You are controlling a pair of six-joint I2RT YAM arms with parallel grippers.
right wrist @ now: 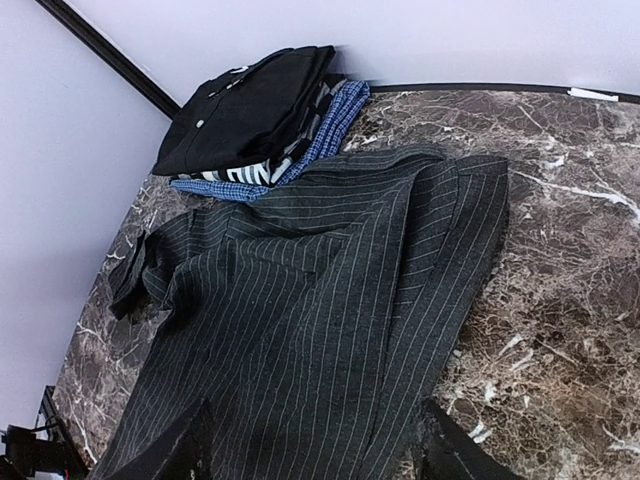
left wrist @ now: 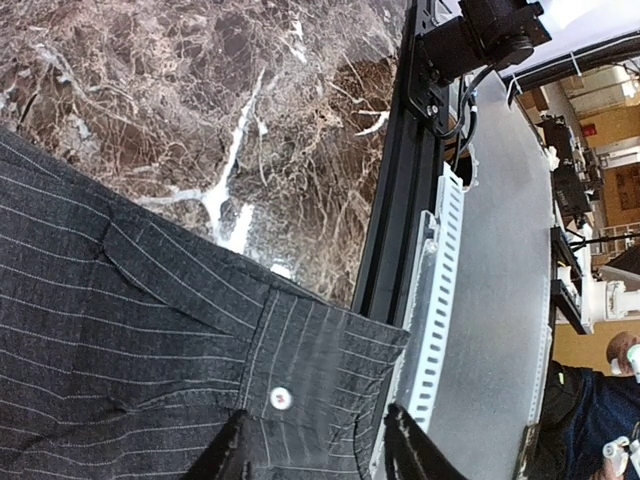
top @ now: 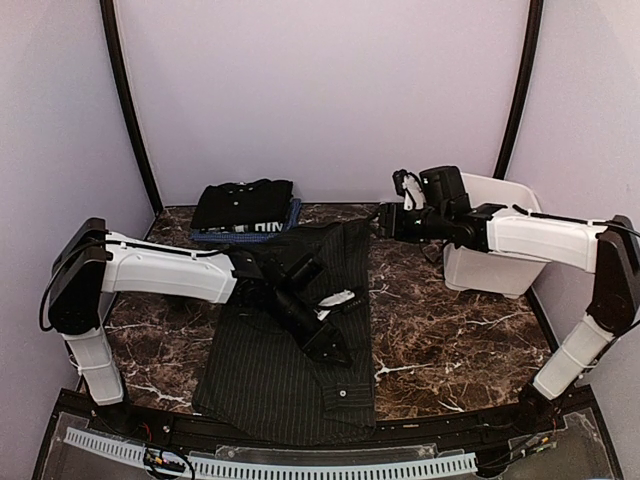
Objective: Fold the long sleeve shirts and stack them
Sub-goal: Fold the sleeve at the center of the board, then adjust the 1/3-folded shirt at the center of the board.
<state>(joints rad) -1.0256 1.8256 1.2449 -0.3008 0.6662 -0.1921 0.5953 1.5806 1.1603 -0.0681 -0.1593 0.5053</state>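
The pinstriped long sleeve shirt (top: 285, 370) lies spread lengthwise down the middle of the table, its far end bunched in folds (right wrist: 400, 230). My left gripper (top: 338, 352) hovers low over its near right part. In the left wrist view the gripper (left wrist: 320, 455) is open, its fingertips either side of the flat buttoned cuff (left wrist: 320, 360). My right gripper (top: 383, 222) hangs open above the shirt's far right corner, and nothing lies between its fingers (right wrist: 185, 445). At the back left is a folded stack: a plain black shirt (top: 245, 200) on a black one with white lettering (top: 250, 232) and a blue checked one.
A white plastic basket (top: 500, 265) stands at the back right, just behind my right arm. The cuff reaches the table's near edge, where a black rail (left wrist: 395, 200) and a perforated white strip (top: 270, 462) run. Walls close in the left, back and right.
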